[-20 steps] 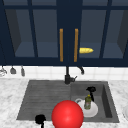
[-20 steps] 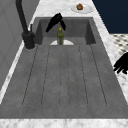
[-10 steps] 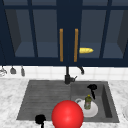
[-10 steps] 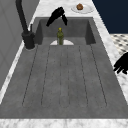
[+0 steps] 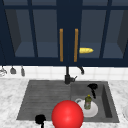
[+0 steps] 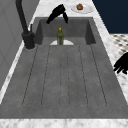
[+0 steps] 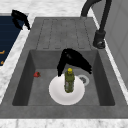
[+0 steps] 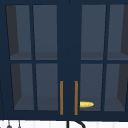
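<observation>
We note the right hand (image 7: 72, 60), fingers apart, just above the green bottle (image 7: 69, 81) upright on the white plate (image 7: 56, 93): likely rigid, slick, best gripped mid-body.

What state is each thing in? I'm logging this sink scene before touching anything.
right hand: in the air above the bottle, fingers pointing down, holding nothing.
left hand: idle at the sink's front edge.
bottle: upright on the plate.
plate: flat in the basin.
cabinet doors: closed.
faucet: no water visible.
</observation>
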You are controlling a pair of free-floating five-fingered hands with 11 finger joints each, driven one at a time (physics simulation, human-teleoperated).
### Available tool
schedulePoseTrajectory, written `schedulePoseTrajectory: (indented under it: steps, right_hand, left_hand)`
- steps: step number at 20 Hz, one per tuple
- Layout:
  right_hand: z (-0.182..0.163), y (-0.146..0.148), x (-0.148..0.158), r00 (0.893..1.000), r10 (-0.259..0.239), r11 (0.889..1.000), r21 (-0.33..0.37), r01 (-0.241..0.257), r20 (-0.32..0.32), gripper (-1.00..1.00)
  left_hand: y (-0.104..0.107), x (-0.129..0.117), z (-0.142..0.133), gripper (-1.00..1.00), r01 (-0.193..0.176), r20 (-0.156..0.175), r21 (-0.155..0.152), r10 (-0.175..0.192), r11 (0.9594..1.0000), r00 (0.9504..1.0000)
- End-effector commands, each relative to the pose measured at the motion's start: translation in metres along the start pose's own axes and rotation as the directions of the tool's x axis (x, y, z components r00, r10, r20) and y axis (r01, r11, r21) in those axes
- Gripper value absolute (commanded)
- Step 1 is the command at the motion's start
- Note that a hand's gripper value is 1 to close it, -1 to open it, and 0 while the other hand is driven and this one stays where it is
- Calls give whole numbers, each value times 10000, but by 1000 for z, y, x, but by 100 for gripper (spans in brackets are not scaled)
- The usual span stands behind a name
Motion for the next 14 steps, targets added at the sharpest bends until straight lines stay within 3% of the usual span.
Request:
schedulePoseTrajectory:
  steps: [1,8,9,14]
  right_hand:
    - [8,4,1,9995,-253,9997,-10,253,-203,-100]
    - [41,12,15,9997,-249,9873,-1571,233,-84,-100]
    - [44,15,11,9993,-362,9839,-1753,340,-94,-100]
    - [62,11,15,9992,66,9616,-2739,-175,-407,-100]
  left_hand:
    - [0,0,0,0,0,0,0,0,10000,10000]
    - [0,0,0,0,0,0,0,0,10000,10000]
    - [0,0,0,0,0,0,0,0,10000,10000]
    - [0,0,0,0,0,0,0,0,10000,10000]
